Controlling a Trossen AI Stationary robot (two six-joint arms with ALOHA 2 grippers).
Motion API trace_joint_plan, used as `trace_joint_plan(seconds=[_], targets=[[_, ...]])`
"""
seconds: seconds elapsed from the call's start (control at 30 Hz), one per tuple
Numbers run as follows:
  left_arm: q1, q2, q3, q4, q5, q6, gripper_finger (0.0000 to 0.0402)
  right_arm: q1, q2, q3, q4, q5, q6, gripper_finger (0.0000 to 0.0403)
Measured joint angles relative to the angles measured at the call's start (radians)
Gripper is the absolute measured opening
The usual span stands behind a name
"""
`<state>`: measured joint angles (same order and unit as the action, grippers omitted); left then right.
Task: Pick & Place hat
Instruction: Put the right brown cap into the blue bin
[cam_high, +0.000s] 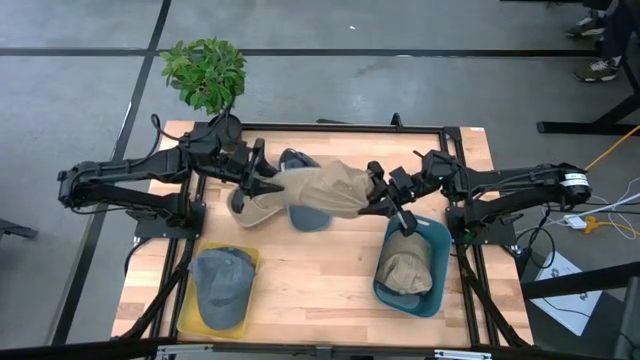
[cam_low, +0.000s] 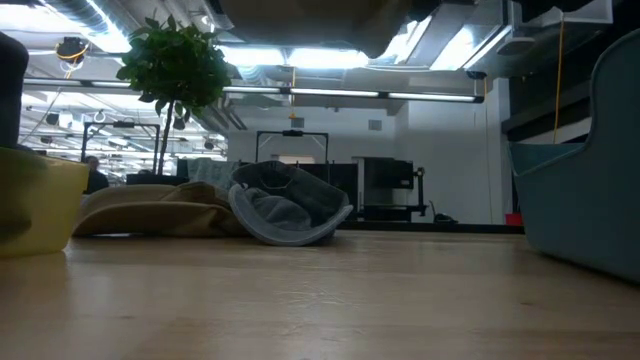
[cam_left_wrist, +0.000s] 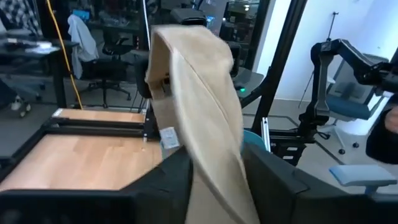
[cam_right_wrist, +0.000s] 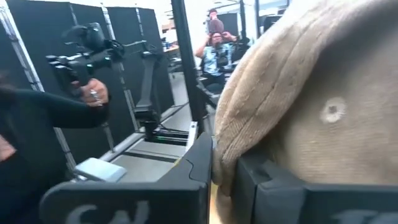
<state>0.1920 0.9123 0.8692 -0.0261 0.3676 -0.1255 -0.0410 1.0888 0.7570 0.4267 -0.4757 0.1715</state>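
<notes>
A tan hat (cam_high: 330, 190) is hanging stretched between the two tools above the middle of the wooden bench (cam_high: 320, 290), its long axis running across the bench from one arm to the other. The left tool (cam_high: 262, 182) is open around its brim end; in the left wrist view the tan cloth (cam_left_wrist: 199, 118) is rising out from between the dark fingers (cam_left_wrist: 163, 180). The right tool (cam_high: 385, 195) is clamping the crown end, and the right wrist view is showing the fabric (cam_right_wrist: 298, 106) pinched between its fingers (cam_right_wrist: 200, 163).

Beneath the stretched hat, a blue-grey hat (cam_high: 312, 216) and another tan hat (cam_high: 252, 208) are lying on the bench; in the low view the grey one (cam_low: 290, 212) is resting on its side with its opening facing the camera, touching the tan one (cam_low: 155, 212).

The yellow bin (cam_high: 190, 322) at the near left is holding a grey-blue cap (cam_high: 222, 285). The teal bin (cam_high: 440, 240) at the near right is holding a tan hat (cam_high: 405, 270).

A potted plant (cam_high: 205, 72) is standing at the far left corner. In the right wrist view, a person's hand (cam_right_wrist: 94, 94) is holding camera gear beyond the bench.
</notes>
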Motion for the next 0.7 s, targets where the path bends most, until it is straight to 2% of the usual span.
trace_joint_plan(seconds=[0.17,0.3,0.5,0.63,0.7], targets=[[0.012,-0.016,0.000,0.000,-0.009,0.086,0.0195,0.000,-0.001,0.000,-0.008,-0.023,0.075,0.0030],[0.021,-0.022,0.000,0.001,-0.010,0.145,0.0220,0.000,-0.001,0.000,-0.014,-0.046,0.136,0.0029],[-0.029,0.034,0.000,0.045,-0.009,0.184,0.0224,-0.007,-0.001,0.000,-0.099,-0.030,0.169,0.0029],[-0.101,0.116,0.000,0.103,-0.013,0.337,0.0218,-0.009,0.000,0.000,-0.186,0.016,0.170,0.0030],[-0.130,0.160,0.000,0.133,-0.054,0.417,0.0215,-0.009,0.000,0.000,-0.210,0.024,0.169,0.0030]])
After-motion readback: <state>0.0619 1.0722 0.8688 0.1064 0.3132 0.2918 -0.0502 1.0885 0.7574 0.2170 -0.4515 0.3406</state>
